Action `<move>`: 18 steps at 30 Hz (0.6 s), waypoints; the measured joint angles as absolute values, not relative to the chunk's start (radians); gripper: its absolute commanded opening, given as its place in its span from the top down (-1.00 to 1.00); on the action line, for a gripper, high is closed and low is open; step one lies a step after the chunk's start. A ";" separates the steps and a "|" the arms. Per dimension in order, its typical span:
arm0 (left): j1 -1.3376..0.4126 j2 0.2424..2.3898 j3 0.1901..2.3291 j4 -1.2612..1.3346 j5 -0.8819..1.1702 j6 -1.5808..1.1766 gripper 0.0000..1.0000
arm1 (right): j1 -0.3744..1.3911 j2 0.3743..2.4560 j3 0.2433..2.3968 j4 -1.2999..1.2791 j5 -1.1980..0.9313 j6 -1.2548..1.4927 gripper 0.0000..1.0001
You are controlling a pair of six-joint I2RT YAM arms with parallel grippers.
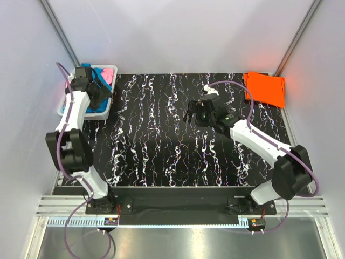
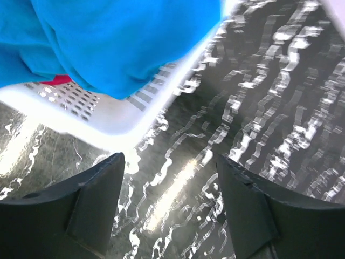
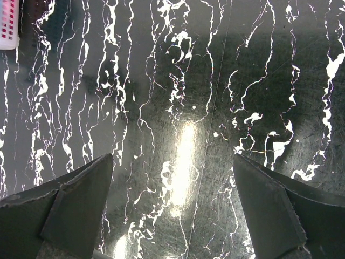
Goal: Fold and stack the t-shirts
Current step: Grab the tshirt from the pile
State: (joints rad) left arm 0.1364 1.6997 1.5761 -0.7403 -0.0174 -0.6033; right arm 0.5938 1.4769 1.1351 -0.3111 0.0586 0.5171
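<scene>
A teal-blue t-shirt [image 1: 99,81] and a pink one [image 1: 108,72] lie bunched in the white lattice basket [image 1: 102,114] at the table's far left. In the left wrist view the teal shirt [image 2: 108,38] lies inside the basket rim [image 2: 81,116], with a bit of red cloth [image 2: 56,80] under it. A folded orange t-shirt [image 1: 265,88] lies at the far right corner. My left gripper [image 1: 96,96] is open and empty, just beside the basket; it also shows in the left wrist view [image 2: 170,167]. My right gripper [image 1: 195,114] is open and empty over the middle of the table, as the right wrist view [image 3: 172,167] shows.
The table top [image 1: 161,140] is black with white marbling. Grey walls stand close on the left, right and back. A corner of the basket [image 3: 9,24] shows at the upper left of the right wrist view.
</scene>
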 measured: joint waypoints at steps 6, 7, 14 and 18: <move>0.238 1.797 1.578 -0.714 0.036 -0.630 -0.39 | 0.594 1.502 1.135 -0.309 0.059 0.513 -0.99; 0.254 1.798 1.581 -0.709 0.045 -0.632 -0.40 | 0.594 1.510 1.135 -0.305 0.058 0.512 -0.99; 0.336 1.802 1.625 -0.656 0.072 -0.633 -0.42 | 0.594 1.597 1.135 -0.281 0.048 0.503 -1.00; 0.339 1.806 1.625 -0.647 0.073 -0.633 -0.42 | 0.594 1.637 1.135 -0.272 0.033 0.502 -0.99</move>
State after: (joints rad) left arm 0.3386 1.8061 1.6249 -0.6472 0.0731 -0.6331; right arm 0.5938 1.6367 1.1351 -0.2722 0.0326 0.5018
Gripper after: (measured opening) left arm 0.711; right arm 0.994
